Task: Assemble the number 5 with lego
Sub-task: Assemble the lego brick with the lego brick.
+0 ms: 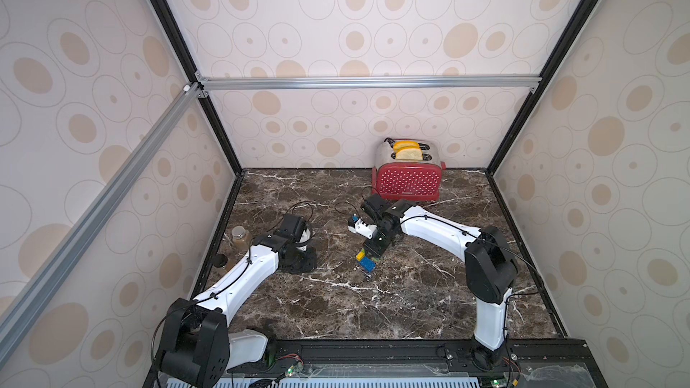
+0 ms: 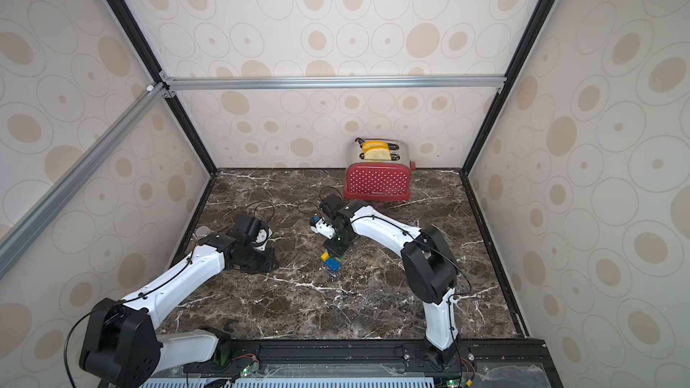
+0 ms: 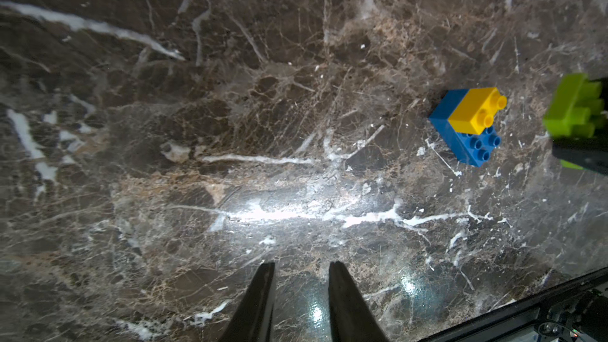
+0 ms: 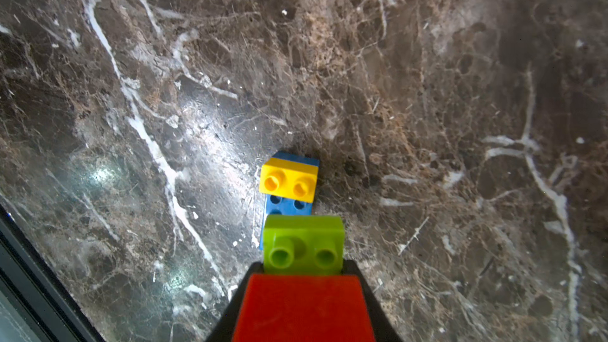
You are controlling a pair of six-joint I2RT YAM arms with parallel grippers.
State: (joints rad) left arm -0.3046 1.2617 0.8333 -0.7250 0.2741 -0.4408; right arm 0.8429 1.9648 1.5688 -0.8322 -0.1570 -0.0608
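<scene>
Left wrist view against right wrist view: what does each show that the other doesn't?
Only the left wrist view: the left pincer, open and empty. Only the right wrist view: the red brick, clamped in the right pincer. Both: the yellow brick seated on the blue brick on the table, and the lime brick at the right pincer's tip.
</scene>
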